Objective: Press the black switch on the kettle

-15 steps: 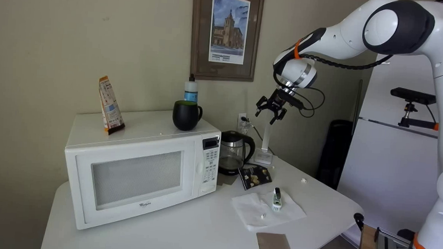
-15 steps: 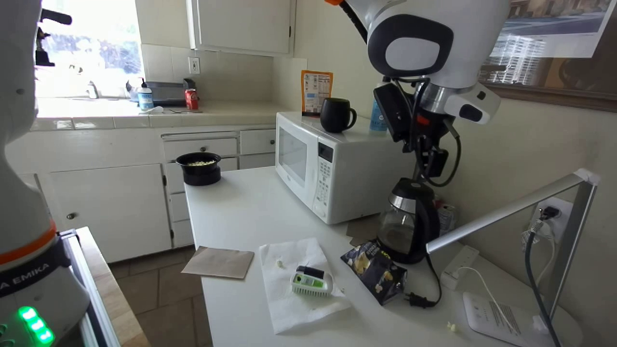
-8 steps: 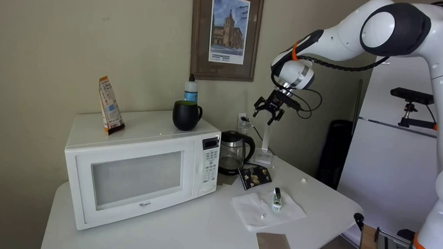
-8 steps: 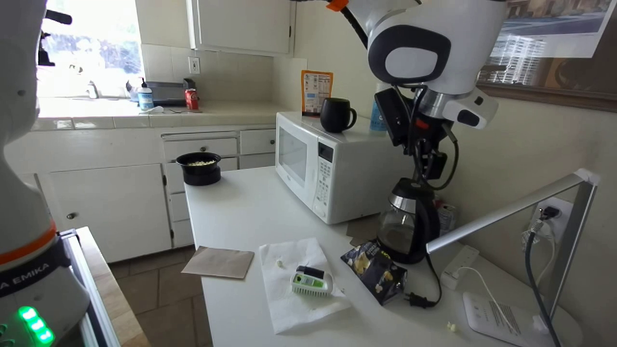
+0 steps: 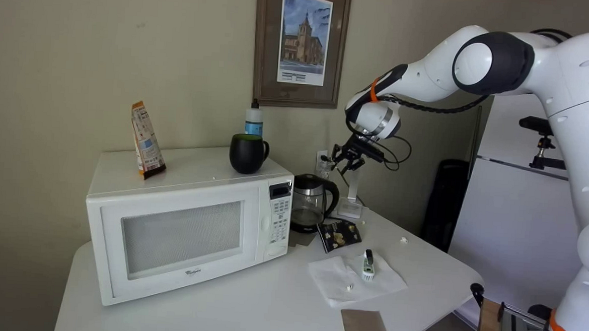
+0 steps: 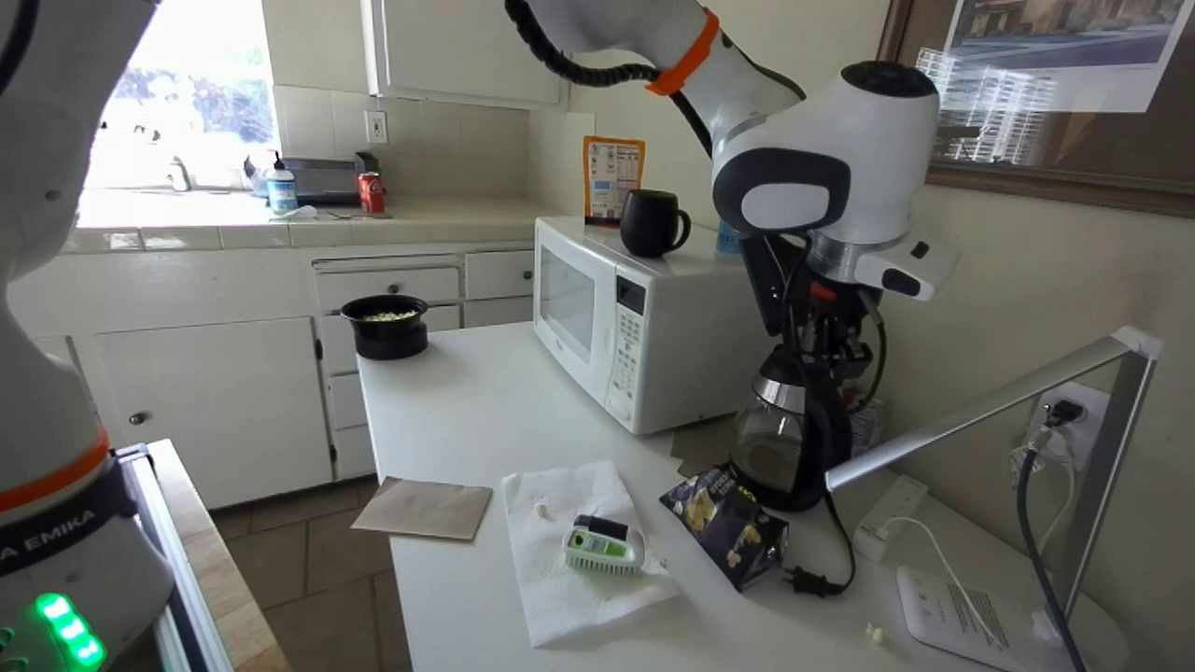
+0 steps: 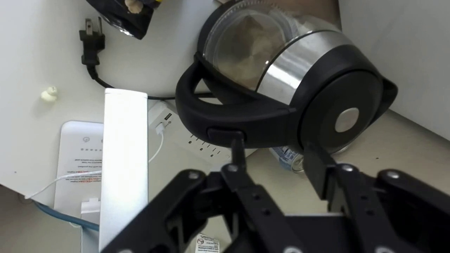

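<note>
The kettle stands on the table beside the microwave, upright, with a glass body, silver band and black lid and handle. It shows in both exterior views and in the wrist view. Its black switch is a rounded button on the top of the handle. My gripper is partly open and empty, its fingers apart. In the wrist view the left fingertip overlaps the switch's edge and the right one overlaps the lid's edge. I cannot tell whether either touches. In an exterior view the gripper is above the kettle's handle side.
The white microwave stands beside the kettle, with a black mug on top. A lamp arm rises close to the gripper. A can and a power strip lie behind the kettle. A black snack bag lies in front.
The arm and gripper have come down toward the kettle's handle, shifting left in an exterior view. The kettle and the other objects have not moved. The gripper has partly closed.
</note>
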Motion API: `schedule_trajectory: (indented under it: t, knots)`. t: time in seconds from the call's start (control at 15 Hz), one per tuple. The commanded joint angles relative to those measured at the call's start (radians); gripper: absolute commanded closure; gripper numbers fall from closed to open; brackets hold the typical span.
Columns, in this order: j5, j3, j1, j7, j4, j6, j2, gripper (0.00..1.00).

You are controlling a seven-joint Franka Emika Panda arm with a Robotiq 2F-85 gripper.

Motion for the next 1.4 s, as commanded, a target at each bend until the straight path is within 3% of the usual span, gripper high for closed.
schedule_trajectory:
  t: [0.0,0.2,0.87,1.33]
  knots:
    - [-0.008,0.023,-0.025,0.063,0.063,0.053,0.07,0.81]
    - [-0.031,0.02,-0.028,0.109,0.091,0.067,0.104,1.0]
    - [-0.18,0.005,-0.033,0.261,0.157,0.051,0.188,1.0]
    - [-0.189,0.03,-0.047,0.284,0.194,0.036,0.227,1.0]
